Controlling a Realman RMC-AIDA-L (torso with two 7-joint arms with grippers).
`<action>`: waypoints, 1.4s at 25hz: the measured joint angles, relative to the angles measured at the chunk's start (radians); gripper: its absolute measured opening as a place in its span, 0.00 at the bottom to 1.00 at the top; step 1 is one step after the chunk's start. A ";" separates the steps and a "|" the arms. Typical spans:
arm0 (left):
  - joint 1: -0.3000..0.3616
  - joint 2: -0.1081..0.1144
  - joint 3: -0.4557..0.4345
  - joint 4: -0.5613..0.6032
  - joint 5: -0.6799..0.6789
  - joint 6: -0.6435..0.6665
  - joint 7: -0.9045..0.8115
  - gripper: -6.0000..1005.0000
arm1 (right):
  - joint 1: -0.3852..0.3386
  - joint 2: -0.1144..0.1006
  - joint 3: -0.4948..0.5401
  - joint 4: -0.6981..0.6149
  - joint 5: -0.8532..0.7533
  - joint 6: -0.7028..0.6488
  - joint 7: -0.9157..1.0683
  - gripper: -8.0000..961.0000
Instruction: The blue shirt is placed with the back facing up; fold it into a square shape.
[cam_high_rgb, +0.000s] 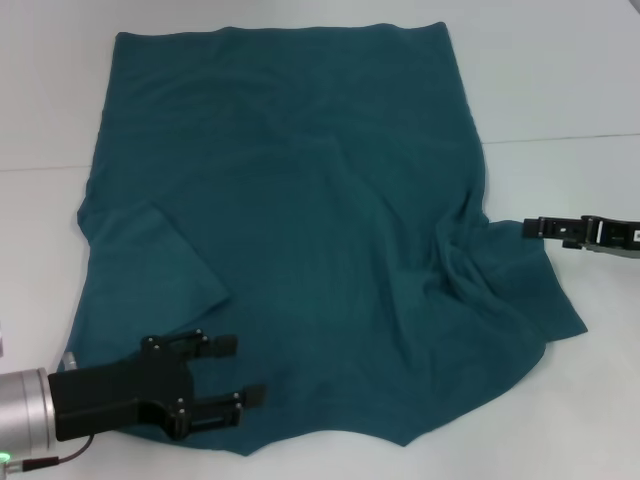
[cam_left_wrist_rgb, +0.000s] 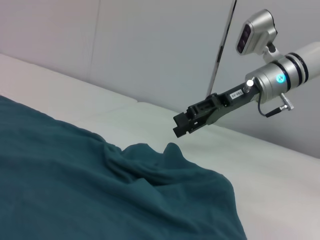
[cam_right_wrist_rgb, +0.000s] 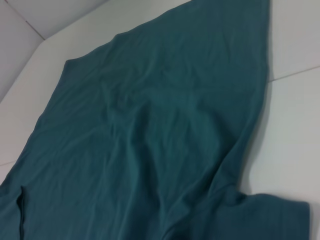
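The shirt (cam_high_rgb: 310, 230) lies spread on the white table (cam_high_rgb: 560, 90), plain side up, with no lettering showing. Its straight hem is at the far end from the robot, and the fabric fans out wider toward the near end. On the shirt's left side a sleeve is folded in over the body, making a slanted flap. On the right side, the cloth is bunched into ridges and creases near the sleeve, which spreads out loose toward the near right corner.

The left gripper (cam_high_rgb: 232, 372) hovers over the shirt's near left corner, above the fabric just inside the near edge. Its two black fingers (cam_high_rgb: 222, 345) stand apart with a clear gap between them and nothing held; I cannot tell whether they touch the cloth.

The right gripper (cam_high_rgb: 532, 227) sits at the shirt's right edge, level with the bunched folds, its tip just at the border of the cloth. In the left wrist view it (cam_left_wrist_rgb: 181, 125) hangs a little above the table just beyond the rumpled sleeve (cam_left_wrist_rgb: 170, 160). I cannot tell whether its fingers are open or closed, but they hold no fabric.

The right wrist view shows only the shirt (cam_right_wrist_rgb: 150, 125) stretching away across the table (cam_right_wrist_rgb: 295, 40).
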 joint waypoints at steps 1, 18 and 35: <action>0.000 0.000 0.000 0.003 0.002 -0.001 0.000 0.75 | 0.000 0.000 0.000 0.002 0.000 0.001 0.002 0.94; -0.002 0.001 -0.001 0.012 0.008 -0.009 -0.003 0.75 | 0.015 0.023 -0.043 0.079 -0.002 0.090 -0.003 0.94; -0.002 0.002 -0.007 0.012 0.010 -0.003 -0.007 0.75 | 0.001 0.026 -0.036 0.073 0.009 0.101 -0.046 0.67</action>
